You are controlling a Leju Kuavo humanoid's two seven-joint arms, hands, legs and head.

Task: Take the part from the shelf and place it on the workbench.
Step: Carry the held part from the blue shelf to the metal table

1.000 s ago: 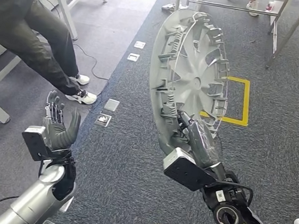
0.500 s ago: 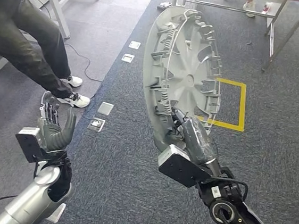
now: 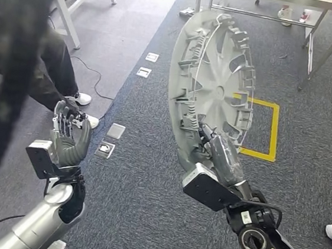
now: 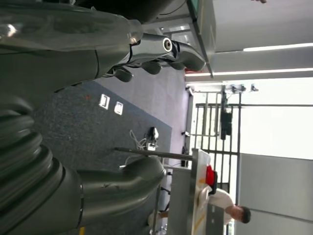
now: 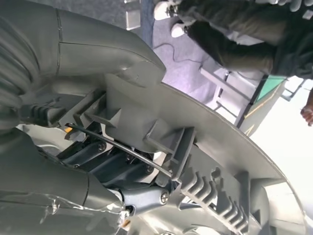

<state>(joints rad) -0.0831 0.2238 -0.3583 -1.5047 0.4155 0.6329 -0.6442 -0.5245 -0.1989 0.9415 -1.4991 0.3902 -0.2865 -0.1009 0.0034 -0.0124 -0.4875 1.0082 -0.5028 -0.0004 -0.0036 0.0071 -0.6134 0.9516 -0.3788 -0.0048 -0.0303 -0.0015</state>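
Observation:
The part is a large grey round wheel cover (image 3: 212,88) with ribs, spokes and a thin wire ring on its inner face. It stands on edge in the air over the carpet, held up by my right hand (image 3: 217,153), which grips its lower rim. The right wrist view looks close along that rim (image 5: 207,142), with my thumb (image 5: 107,49) pressed over the edge and dark fingers (image 5: 122,171) behind the ribs. My left hand (image 3: 66,141) is raised at the lower left, fingers apart and empty; its thumb (image 4: 122,183) and fingers (image 4: 158,49) frame nothing.
A person in dark trousers (image 3: 48,70) and white shoes (image 3: 82,99) stands at the left, close to my left hand. Metal table legs (image 3: 329,46) cross the top. A yellow taped square (image 3: 271,129) marks the carpet. Floor sockets (image 3: 107,148) lie near the middle.
The whole view has shifted, so the camera moved. A blurred dark band now crosses the left edge. My right hand keeps its grip on the cover; my left hand stays raised and empty.

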